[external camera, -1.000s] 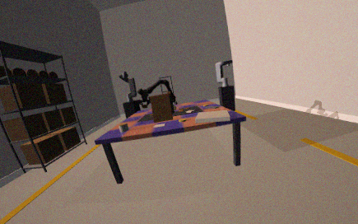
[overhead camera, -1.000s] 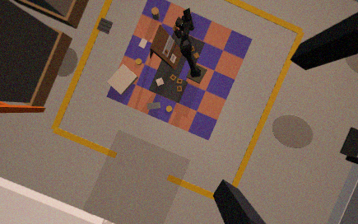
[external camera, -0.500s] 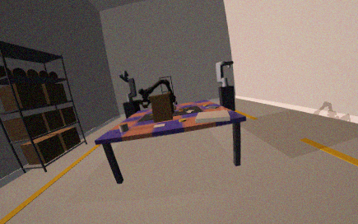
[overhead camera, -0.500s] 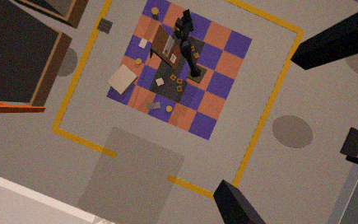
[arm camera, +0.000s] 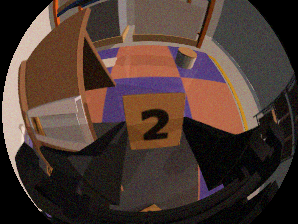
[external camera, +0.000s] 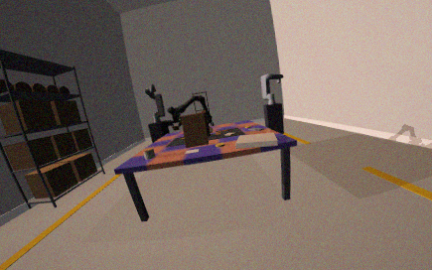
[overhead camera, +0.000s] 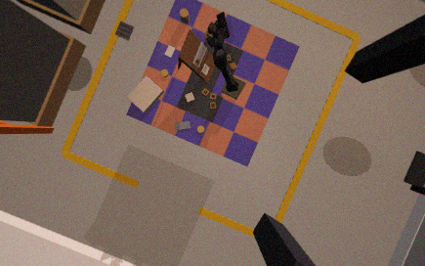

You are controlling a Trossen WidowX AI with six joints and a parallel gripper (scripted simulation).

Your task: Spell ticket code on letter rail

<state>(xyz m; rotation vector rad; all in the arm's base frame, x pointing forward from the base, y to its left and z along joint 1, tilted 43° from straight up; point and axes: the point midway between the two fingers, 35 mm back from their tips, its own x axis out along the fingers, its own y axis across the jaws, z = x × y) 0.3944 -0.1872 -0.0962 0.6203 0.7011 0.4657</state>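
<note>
My gripper (arm camera: 155,123) is shut on an orange-brown tile (arm camera: 159,136) marked with a black 2, held upright between the fingertips. The brown board (overhead camera: 190,45) (external camera: 195,130) (arm camera: 52,65) leans beside it, on the left in the wrist view. Its pale letter rail (overhead camera: 200,53) (arm camera: 59,108) has one orange-brown tile (arm camera: 38,126) visible inside, towards the end away from the gripper; its letter cannot be read. A white card (overhead camera: 205,68), apparently the ticket, is on the board; its print is too small to read. The held tile is outside the rail.
Loose tiles (overhead camera: 205,92) (overhead camera: 213,105) (overhead camera: 233,66) lie on the dark mat (overhead camera: 200,109), with a white square (overhead camera: 190,97). A cylinder (overhead camera: 185,15) (external camera: 149,154) (arm camera: 186,58) stands beyond the gripper. A pale box (overhead camera: 146,94) (external camera: 257,141) and yellow discs (overhead camera: 164,72) (overhead camera: 200,129) are on the checkered counter.
</note>
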